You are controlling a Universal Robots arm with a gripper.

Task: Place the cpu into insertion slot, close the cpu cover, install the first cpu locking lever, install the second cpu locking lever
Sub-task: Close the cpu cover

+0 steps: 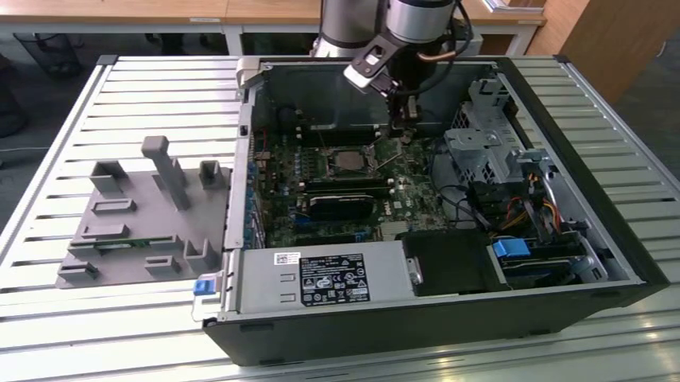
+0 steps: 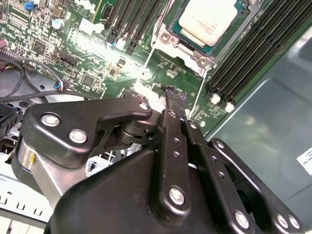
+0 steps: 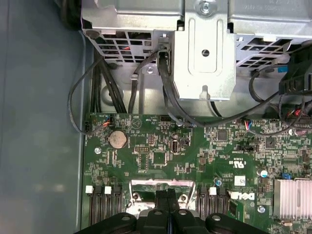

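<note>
My black metal gripper (image 2: pixel 175 95) has its fingers pressed together on nothing, tips just beside the socket. The small silvery-beige square cpu (image 2: pixel 209 19) lies seated on the green circuit board (image 2: pixel 165 68), framed by the thin silver metal cpu cover (image 2: pixel 170 41).

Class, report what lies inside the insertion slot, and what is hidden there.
The cpu lies in the insertion slot, its pale metal face showing through the window of the cpu cover. Whatever lies beneath the chip is covered.
</note>
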